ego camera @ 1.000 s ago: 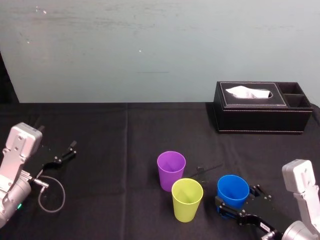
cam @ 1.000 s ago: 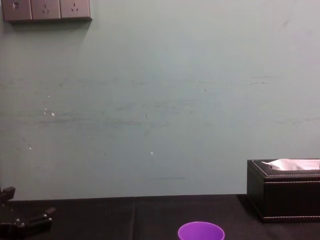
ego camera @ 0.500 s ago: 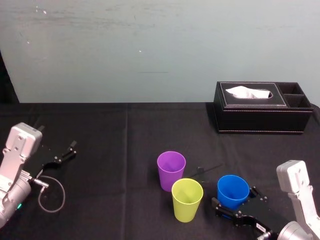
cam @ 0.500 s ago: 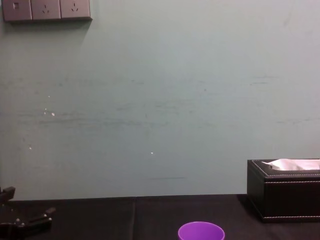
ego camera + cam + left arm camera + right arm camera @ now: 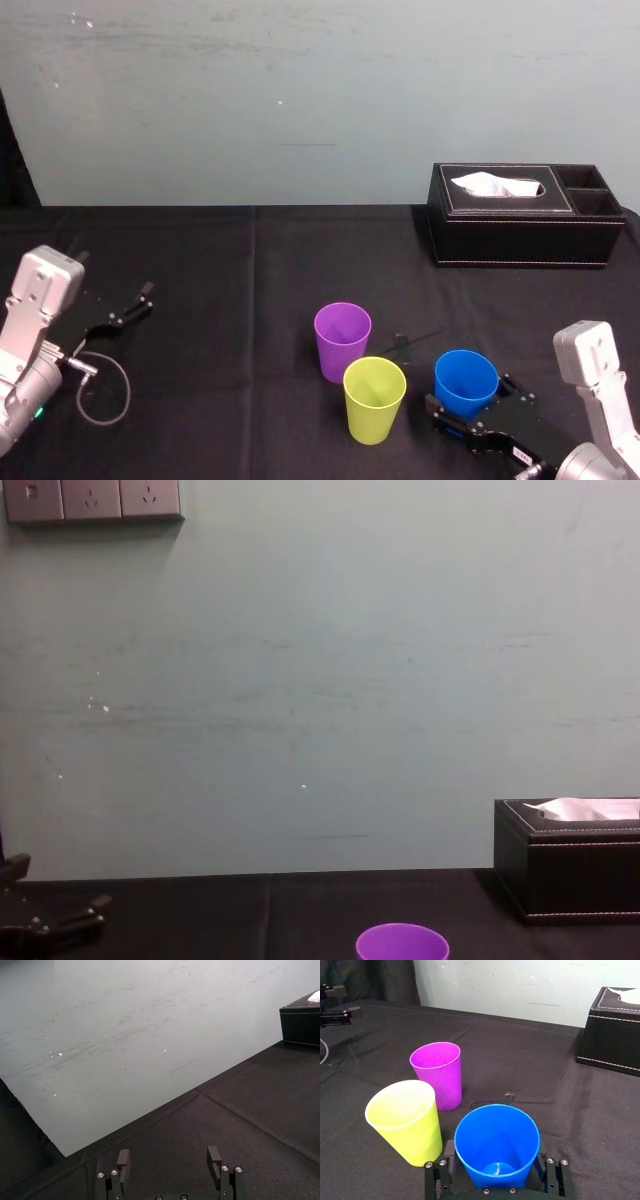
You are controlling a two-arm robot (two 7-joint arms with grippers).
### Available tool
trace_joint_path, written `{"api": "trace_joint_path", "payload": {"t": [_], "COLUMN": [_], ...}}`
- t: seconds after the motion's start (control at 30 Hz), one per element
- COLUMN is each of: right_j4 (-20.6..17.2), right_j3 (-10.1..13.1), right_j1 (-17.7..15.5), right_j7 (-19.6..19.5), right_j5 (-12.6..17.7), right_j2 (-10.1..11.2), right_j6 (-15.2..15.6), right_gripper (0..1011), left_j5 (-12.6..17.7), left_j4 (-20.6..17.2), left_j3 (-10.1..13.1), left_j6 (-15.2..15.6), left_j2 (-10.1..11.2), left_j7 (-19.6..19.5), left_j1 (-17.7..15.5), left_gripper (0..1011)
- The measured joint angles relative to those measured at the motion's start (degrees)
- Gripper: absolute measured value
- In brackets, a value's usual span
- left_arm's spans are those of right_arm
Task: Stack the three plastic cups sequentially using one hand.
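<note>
Three cups cluster at lower centre of the head view: purple cup (image 5: 342, 338), yellow-green cup (image 5: 374, 398) and blue cup (image 5: 465, 383) (farthest right). The right gripper (image 5: 470, 398), at lower right, has its fingers spread either side of the blue cup. The left gripper (image 5: 125, 310) sits parked at the left edge, fingers apart.

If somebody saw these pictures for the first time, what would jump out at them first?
Three bright cups against the black table: a purple cup, a yellow-green cup just in front of it, a blue cup to their right. The right claw sits around the blue cup; the left claw is parked open at the far left. A black tissue box stands back right.
</note>
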Motion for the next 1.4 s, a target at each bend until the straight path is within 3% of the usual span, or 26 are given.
{"api": "trace_joint_path", "payload": {"t": [0.2, 0.33, 0.6, 0.83, 1.17, 1.37, 1.4], "right_j4": [-0.03, -0.05, -0.94, -2.25, -2.24, -0.10, -0.10], "right_j3": [0.00, 0.00, 0.32, 1.11, -0.47, -3.05, -3.05], "right_j1": [-0.03, -0.06, -0.10, 1.81, 9.51, 17.22, 17.22], "right_j7": [-0.01, -0.01, -0.17, 0.60, 4.36, 6.97, 6.97], "right_j5": [0.03, 0.06, -0.25, -0.16, 1.73, 3.51, 3.51], "right_j2": [0.03, 0.05, 0.14, 0.47, 1.45, 1.29, 1.29], "right_j6": [-0.02, -0.05, -0.04, 1.84, 5.67, 9.48, 9.48], "right_gripper": [781, 738, 726, 726, 726, 726, 726], "left_j5": [0.00, 0.00, 0.00, 0.00, 0.00, 0.00, 0.00], "left_j4": [0.00, 0.00, 0.00, 0.00, 0.00, 0.00, 0.00], "left_j3": [0.00, 0.00, 0.00, 0.00, 0.00, 0.00, 0.00], "left_j6": [0.00, 0.00, 0.00, 0.00, 0.00, 0.00, 0.00], "left_j2": [0.00, 0.00, 0.00, 0.00, 0.00, 0.00, 0.00], "left_j7": [0.00, 0.00, 0.00, 0.00, 0.00, 0.00, 0.00], "left_j1": [0.00, 0.00, 0.00, 0.00, 0.00, 0.00, 0.00], "left_gripper": [1000, 1000, 1000, 1000, 1000, 1000, 1000]}}
